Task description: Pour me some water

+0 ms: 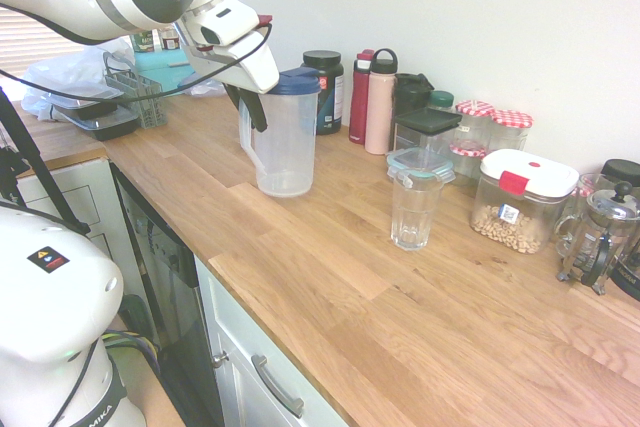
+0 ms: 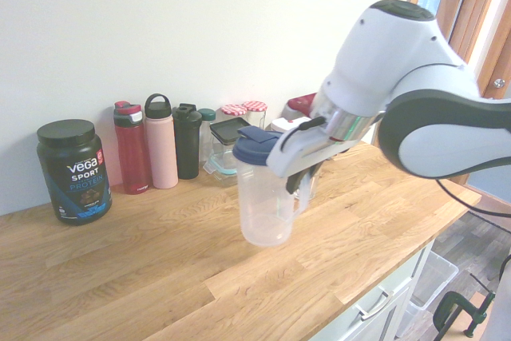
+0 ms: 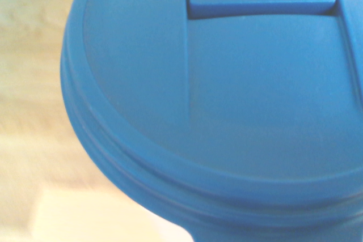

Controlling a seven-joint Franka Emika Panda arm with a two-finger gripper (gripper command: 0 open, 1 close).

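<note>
The black-fingered claw [image 1: 259, 127] is clamped on the handle of the blue-lidded, clear plastic pitcher [image 1: 287, 152], upright between the wooden bench's [image 1: 330, 277] front and back edges.

Pitcher [image 1: 286, 142] held above wooden countertop [image 1: 330, 347]

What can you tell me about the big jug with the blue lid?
The jug is tall, clear or frosted, and looks like plastic, with a side handle and a round blue lid that has a raised flap. It is held upright above the wooden counter, lid on. The robot's dark fingers are closed at the handle and seem to grip it. I can't make out any water inside.
</note>
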